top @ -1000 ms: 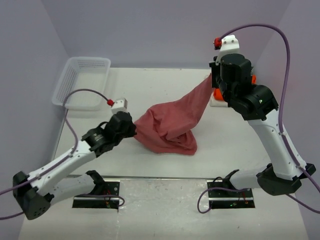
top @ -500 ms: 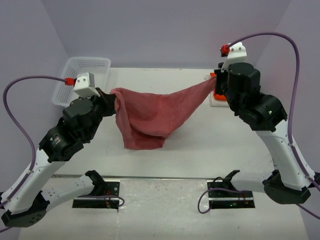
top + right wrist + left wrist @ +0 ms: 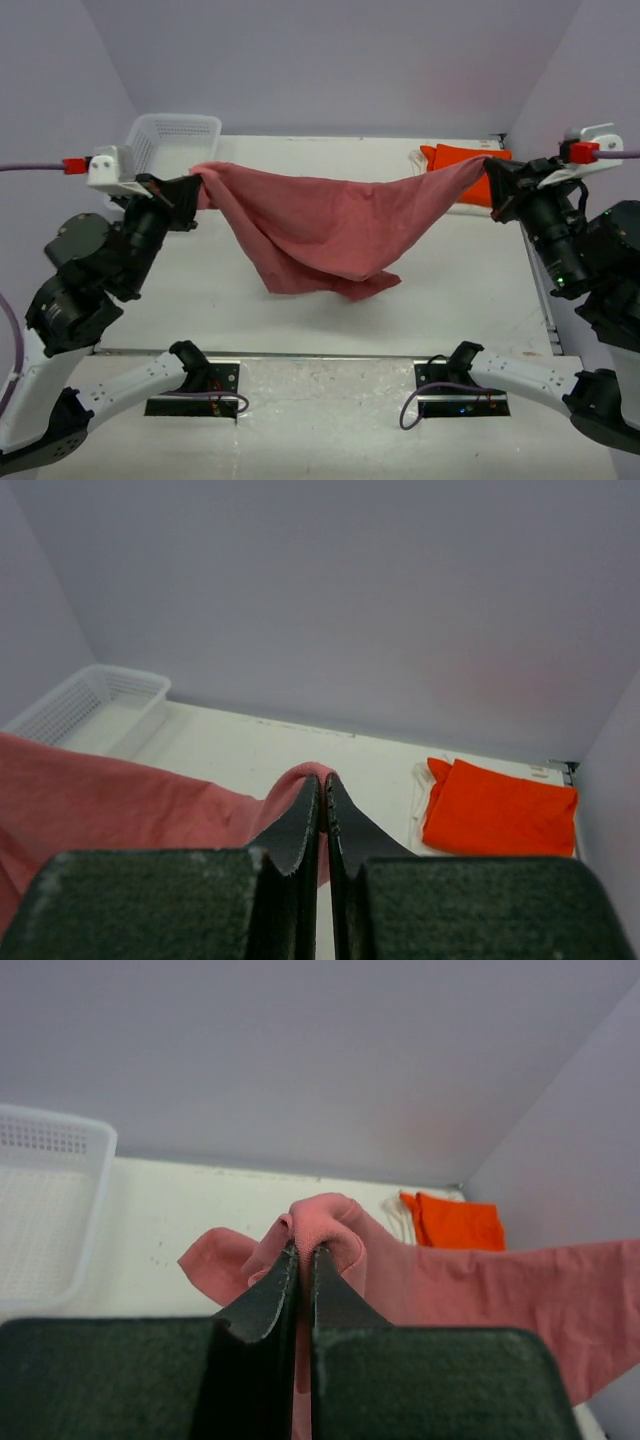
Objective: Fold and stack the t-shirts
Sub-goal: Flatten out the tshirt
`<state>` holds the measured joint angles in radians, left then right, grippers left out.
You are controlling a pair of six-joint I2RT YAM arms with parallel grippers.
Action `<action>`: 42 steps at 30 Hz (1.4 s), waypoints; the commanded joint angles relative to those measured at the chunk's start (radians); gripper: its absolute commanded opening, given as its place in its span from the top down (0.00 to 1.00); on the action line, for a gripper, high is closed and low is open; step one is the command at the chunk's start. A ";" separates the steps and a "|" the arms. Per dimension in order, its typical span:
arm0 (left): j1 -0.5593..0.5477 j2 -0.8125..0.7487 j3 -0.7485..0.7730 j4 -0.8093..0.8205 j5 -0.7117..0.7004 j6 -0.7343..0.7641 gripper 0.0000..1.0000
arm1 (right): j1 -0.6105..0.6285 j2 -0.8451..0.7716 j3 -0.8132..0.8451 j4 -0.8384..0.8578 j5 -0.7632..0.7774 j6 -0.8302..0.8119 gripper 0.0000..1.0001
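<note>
Rose-red t-shirt (image 3: pixel 320 225) hangs spread in mid-air btwn both arms, sagging toward the surface (image 3: pixel 450 290). It is not yet folded. Left end effector (image 3: pixel 193 180) & right end effector (image 3: pixel 487 172) are each clamped shut on an upper edge. Orange t-shirt (image 3: pixel 448 157) lies folded at far right, so approx. one is done. The top and wrist views show the sag. The right wrist view shows a white edge under the orange one, prob. the white t-shirt (image 3: pixel 417 800).

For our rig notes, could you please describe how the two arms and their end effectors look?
The left arm and right arm have white link shells and bulky black joint housings. A purple cable reaches each wrist, ending at a red plug on a white camera mount. The left end effector and right end effector each have two flat black fingers.
</note>
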<state>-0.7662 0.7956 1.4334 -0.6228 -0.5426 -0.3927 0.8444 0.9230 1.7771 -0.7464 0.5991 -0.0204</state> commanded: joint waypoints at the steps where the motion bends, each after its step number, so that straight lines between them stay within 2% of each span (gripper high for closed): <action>1: 0.001 -0.024 0.116 0.077 0.015 0.092 1.00 | 0.005 -0.019 0.007 0.084 -0.056 -0.041 1.00; 8: 0.002 0.005 0.338 0.031 0.036 0.155 1.00 | 0.007 -0.095 0.057 0.073 -0.208 -0.033 1.00; 13: 0.002 0.053 0.473 -0.029 0.111 0.169 1.00 | 0.007 -0.144 0.076 0.068 -0.321 -0.035 1.00; 16: 0.002 0.059 0.492 -0.041 0.168 0.164 1.00 | 0.007 -0.177 0.065 0.062 -0.438 -0.024 1.00; 19: 0.002 0.103 0.505 -0.093 0.138 0.160 1.00 | 0.007 -0.182 0.050 0.052 -0.472 0.003 1.00; 22: 0.002 0.164 0.474 -0.117 0.096 0.166 1.00 | 0.005 -0.161 0.013 0.030 -0.409 0.045 1.00; 29: 0.005 0.306 0.213 -0.063 -0.010 0.143 1.00 | 0.005 -0.101 -0.169 0.028 -0.233 0.128 1.00; 31: 0.054 0.395 0.185 -0.061 0.028 0.140 1.00 | 0.005 -0.076 -0.215 0.025 -0.190 0.143 1.00; 33: 0.115 0.482 0.177 -0.063 0.142 0.120 1.00 | 0.005 -0.040 -0.252 0.016 -0.121 0.163 1.00; 34: 0.196 0.503 0.156 -0.039 0.197 0.118 1.00 | 0.005 -0.027 -0.258 0.009 -0.093 0.168 1.00; 35: 0.229 0.530 0.156 -0.035 0.229 0.114 1.00 | 0.007 -0.013 -0.265 0.002 -0.047 0.172 1.00; 38: 0.277 0.637 0.202 -0.051 0.170 0.097 1.00 | 0.005 0.030 -0.266 -0.008 0.037 0.177 1.00; 42: 0.294 0.755 0.237 0.032 0.197 0.117 1.00 | 0.005 0.080 -0.252 -0.005 0.071 0.171 1.00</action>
<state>-0.4751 1.5311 1.5890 -0.7002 -0.3672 -0.2775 0.8471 1.0042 1.4940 -0.7788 0.5678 0.1322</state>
